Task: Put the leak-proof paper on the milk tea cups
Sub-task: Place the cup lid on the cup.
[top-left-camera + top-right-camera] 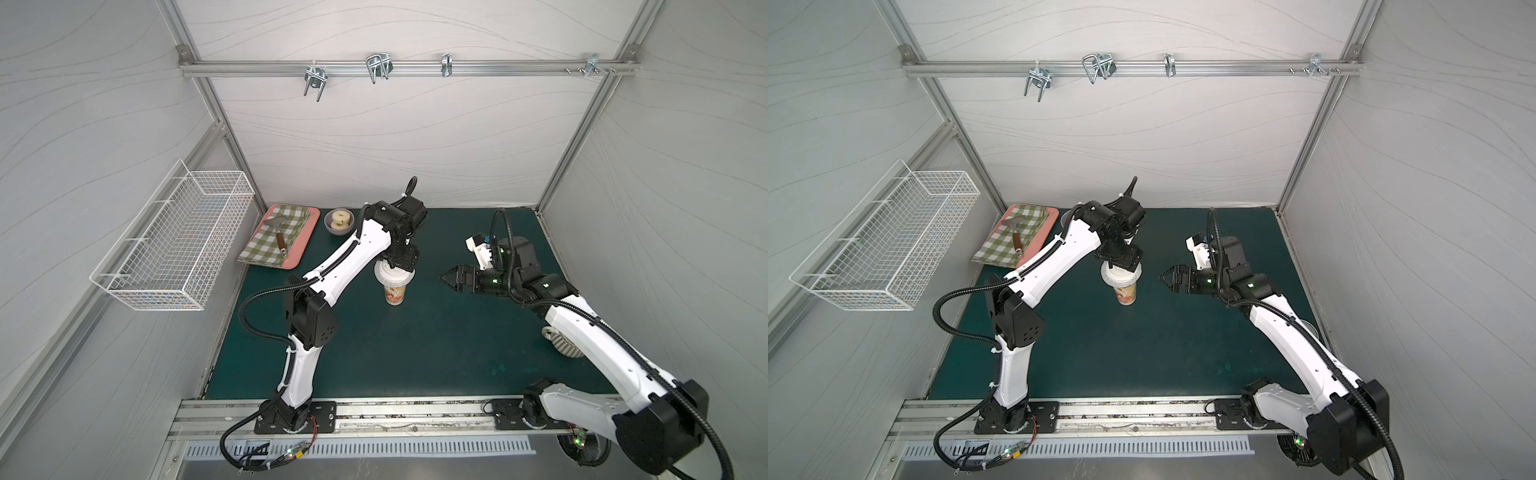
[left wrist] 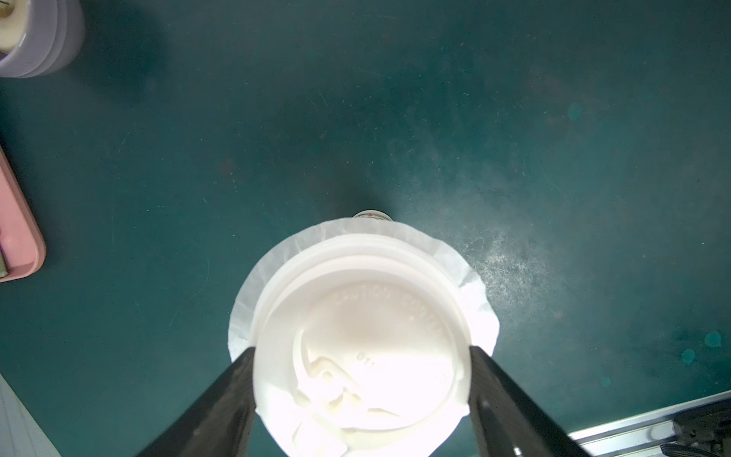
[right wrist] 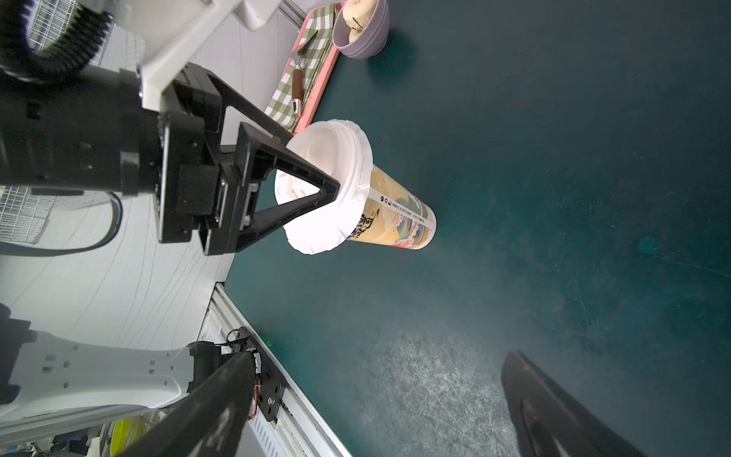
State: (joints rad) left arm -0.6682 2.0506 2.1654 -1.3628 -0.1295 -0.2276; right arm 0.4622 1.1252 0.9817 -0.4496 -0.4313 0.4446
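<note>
L hand (image 2: 362, 350) clamps lid (image 2: 368, 316) over paper (image 2: 246, 300) on cup (image 3: 399, 217) (R hand (image 1: 446, 279) wide, apart).

This is a robot test cell in a lab, dressed with kitchen props. White panels (image 1: 395, 137) in an aluminium frame (image 1: 584, 133) close in the bench (image 1: 415, 353) on three sides, and a dark green mat covers it. Two robot arms, left (image 1: 345, 266) and right (image 1: 582, 328), are bolted to a metal rail (image 1: 415, 415) along the front edge, with loose cables (image 1: 232, 453) below. Hooks (image 1: 316, 81) hang on the back wall and a wire basket (image 1: 174, 245) on the left wall. A pink tray (image 1: 309, 232) and a bowl (image 1: 339, 222) sit at the back left corner, and a paper cup (image 1: 394, 294) near the middle.
</note>
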